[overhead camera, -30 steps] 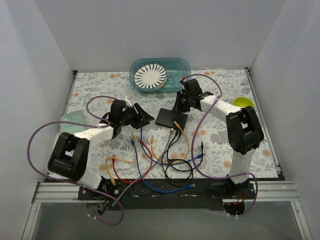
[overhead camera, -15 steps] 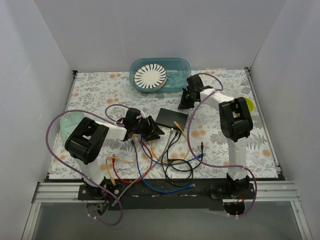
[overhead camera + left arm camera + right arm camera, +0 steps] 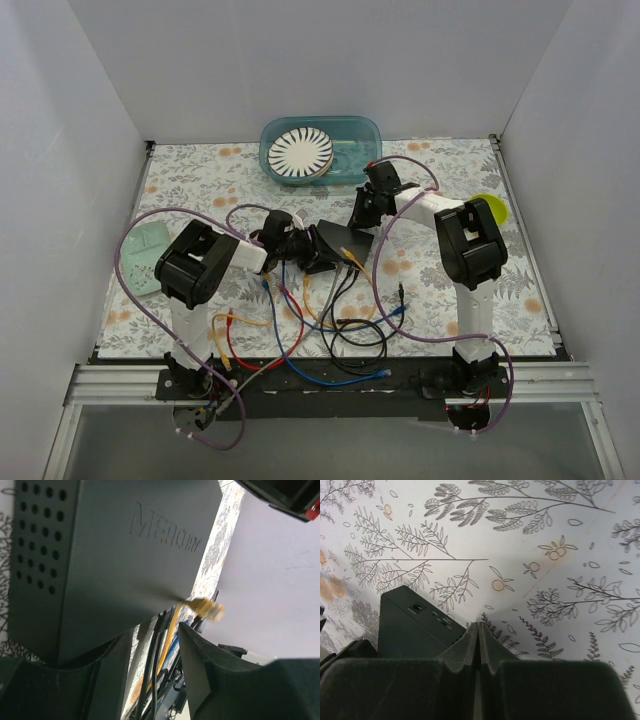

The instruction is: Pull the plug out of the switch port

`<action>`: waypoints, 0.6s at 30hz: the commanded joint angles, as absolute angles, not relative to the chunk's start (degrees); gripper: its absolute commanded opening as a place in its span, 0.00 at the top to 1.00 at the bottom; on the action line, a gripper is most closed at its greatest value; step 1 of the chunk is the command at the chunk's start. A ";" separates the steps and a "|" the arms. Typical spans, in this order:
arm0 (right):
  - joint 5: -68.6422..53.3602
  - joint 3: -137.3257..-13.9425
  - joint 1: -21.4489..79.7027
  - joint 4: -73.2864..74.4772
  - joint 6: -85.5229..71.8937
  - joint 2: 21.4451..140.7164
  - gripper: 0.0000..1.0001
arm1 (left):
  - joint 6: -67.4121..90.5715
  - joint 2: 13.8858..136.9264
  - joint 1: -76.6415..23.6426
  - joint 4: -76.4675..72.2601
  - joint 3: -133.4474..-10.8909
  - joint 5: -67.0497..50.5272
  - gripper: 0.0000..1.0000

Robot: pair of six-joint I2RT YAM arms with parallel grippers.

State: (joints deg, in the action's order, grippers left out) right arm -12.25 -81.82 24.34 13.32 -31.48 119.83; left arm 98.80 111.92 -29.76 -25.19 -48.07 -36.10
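Note:
The switch [image 3: 345, 237] is a flat dark grey box in the middle of the table; it fills the upper left of the left wrist view [image 3: 110, 555]. Black cables [image 3: 159, 630] run under its near edge, where the plug in the port is hidden. A yellow plug [image 3: 209, 608] sticks out beside that edge. My left gripper [image 3: 308, 250] is at the switch's near left side, its jaws [image 3: 155, 632] open, with black, yellow and blue cables passing through the gap. My right gripper [image 3: 360, 210] is shut with nothing in it, tips [image 3: 478, 626] down beside the switch's far corner [image 3: 415, 625].
A teal tub [image 3: 350, 135] holding a striped plate [image 3: 300, 153] stands at the back. A yellow-green bowl [image 3: 490, 206] sits far right and a pale green dish [image 3: 145, 258] far left. Loose red, blue, yellow and black cables [image 3: 300, 330] lie tangled in front of the switch.
My left arm has swung right, from just left of the switch up to its near left side, and its jaws have narrowed. My right gripper stayed shut near the far corner, shifting only slightly.

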 commanded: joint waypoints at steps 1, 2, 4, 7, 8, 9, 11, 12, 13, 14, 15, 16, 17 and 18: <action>-13.54 -80.07 26.28 15.82 -30.41 119.09 0.89 | 98.61 114.61 -29.97 -23.55 -48.34 -32.87 0.58; -13.71 -79.89 26.28 15.82 -30.50 119.00 0.89 | 98.70 114.61 -29.97 -23.29 -48.34 -32.00 0.58; -13.80 -79.54 26.37 15.56 -30.50 118.83 0.90 | 98.79 114.70 -29.97 -23.20 -48.34 -31.64 0.58; -13.89 -79.10 26.37 15.38 -30.50 118.65 0.90 | 98.61 114.87 -29.97 -23.29 -47.99 -31.82 0.59; -13.80 -78.93 26.37 15.38 -30.59 118.65 0.89 | 98.53 114.87 -29.97 -23.38 -47.73 -31.99 0.60; -13.89 -78.93 26.37 15.38 -30.59 118.65 0.89 | 98.26 114.87 -29.97 -23.73 -47.55 -32.51 0.60; -13.97 -78.84 26.28 15.03 -30.67 118.74 0.90 | 97.91 114.79 -29.97 -24.60 -46.50 -33.31 0.62; -14.06 -78.66 26.37 15.03 -30.76 118.74 0.89 | 97.82 114.61 -29.97 -25.48 -46.15 -33.92 0.62; -14.06 -78.66 26.28 14.94 -30.76 118.74 0.89 | 97.30 114.52 -29.97 -25.58 -45.62 -34.27 0.62; -14.06 -78.58 26.37 14.85 -30.76 118.57 0.89 | 97.03 114.52 -29.97 -25.49 -45.53 -34.45 0.62; -14.06 -78.49 26.37 14.77 -30.76 118.65 0.89 | 96.86 114.61 -29.97 -25.14 -45.44 -34.45 0.63; -13.98 -78.49 26.37 14.68 -30.76 118.57 0.90 | 96.42 114.61 -30.06 -25.05 -45.27 -34.37 0.63; -13.89 -78.49 26.37 14.68 -30.67 118.65 0.89 | 95.98 114.52 -30.23 -24.79 -45.35 -34.02 0.64; -13.71 -78.49 26.37 14.68 -30.76 118.57 0.89 | 94.93 114.35 -30.41 -22.87 -45.70 -33.40 0.64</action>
State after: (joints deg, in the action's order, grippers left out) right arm -12.43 -80.34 25.26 11.00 -31.31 119.28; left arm 99.35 112.97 -29.76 -28.75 -47.18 -36.36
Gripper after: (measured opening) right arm 0.107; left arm 0.366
